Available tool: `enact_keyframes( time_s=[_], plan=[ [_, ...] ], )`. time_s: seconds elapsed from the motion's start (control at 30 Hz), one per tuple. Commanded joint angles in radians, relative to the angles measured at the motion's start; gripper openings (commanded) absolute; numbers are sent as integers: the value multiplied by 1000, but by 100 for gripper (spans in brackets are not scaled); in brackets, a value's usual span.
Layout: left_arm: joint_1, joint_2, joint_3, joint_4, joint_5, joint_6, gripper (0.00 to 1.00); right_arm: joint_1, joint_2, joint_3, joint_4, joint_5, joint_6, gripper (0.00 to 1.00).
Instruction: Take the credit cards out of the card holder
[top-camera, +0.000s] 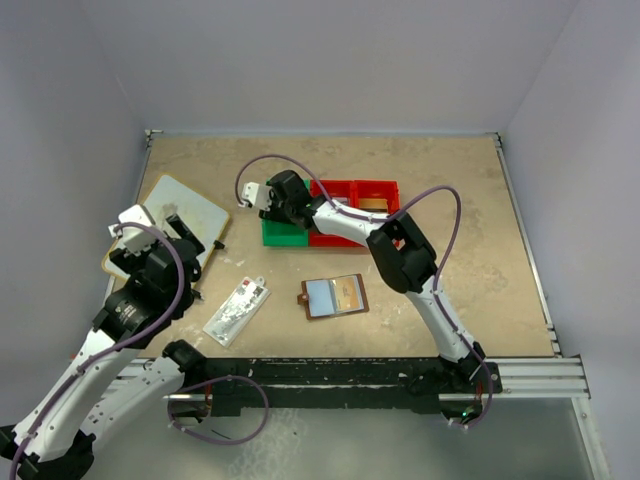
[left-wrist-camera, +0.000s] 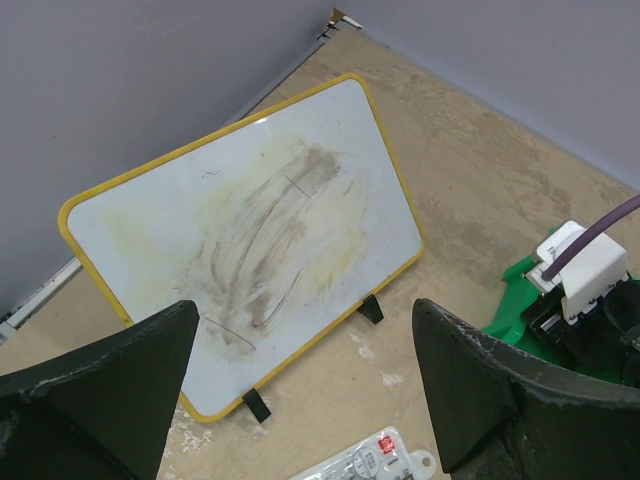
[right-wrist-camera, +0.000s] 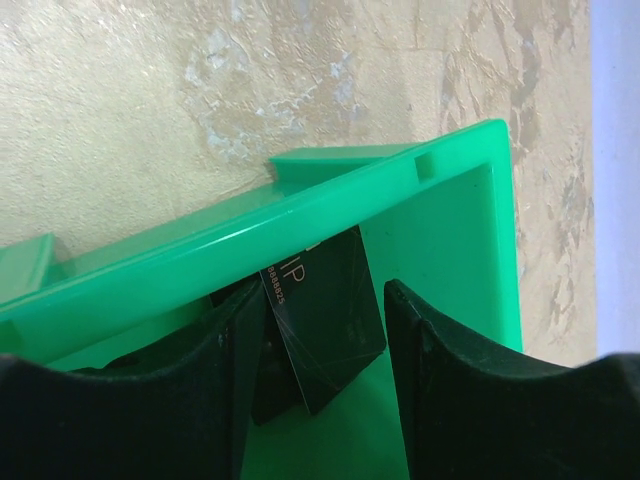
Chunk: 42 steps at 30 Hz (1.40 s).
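**Card dropped at the green bin; holder waits mid-table**

In the right wrist view the right gripper (right-wrist-camera: 322, 295) hangs over the green bin (right-wrist-camera: 300, 215) with its jaws apart. A dark credit card (right-wrist-camera: 325, 335) sits tilted in the gap, low inside the bin; whether a pad touches it I cannot tell. In the overhead view this bin stands at upper centre, just left of the red bins (top-camera: 355, 195).

The card holder (top-camera: 334, 297) lies unfolded at lower centre, well apart from both grippers. Its left half is pale blue, and its right half shows what may be another card.

At the far left, the left gripper (left-wrist-camera: 305, 320) hovers wide apart and empty over a whiteboard (left-wrist-camera: 250, 230).

The step in hand looks like the drop-off. The next move calls for lifting clear of the rim, then a shallow pinch on any card edge left in the holder, which may slide.
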Motion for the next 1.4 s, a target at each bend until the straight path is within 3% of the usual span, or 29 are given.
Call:
enact_keyframes(
  time_s=[0.0, 0.4, 0.67, 0.83, 1.0, 1.1, 1.27, 1.37],
  plan=[
    [4, 8, 20, 15, -7, -1, 85, 5, -52, -8, -6, -44, 58, 56],
    [4, 18, 18, 15, -6, -1, 85, -16, -136, -91, 128, -80, 161, 58],
    [4, 24, 17, 13, 3, 0, 85, -62, -376, -350, 422, -128, 352, 60],
    [4, 39, 18, 14, 4, 2, 85, -87, -488, -432, 440, -106, 452, 58],
    [4, 57, 14, 20, 27, 9, 85, -110, -641, -599, 491, -11, 662, 52],
    [4, 69, 8, 40, 77, 30, 85, -145, -753, -691, 429, 46, 867, 50],
    [4, 109, 1, 71, 149, 60, 84, -220, -871, -833, 356, -169, 1036, 50],
    [4, 137, 8, 65, 148, 62, 83, -221, -872, -836, 340, -312, 1039, 32]
  ],
)
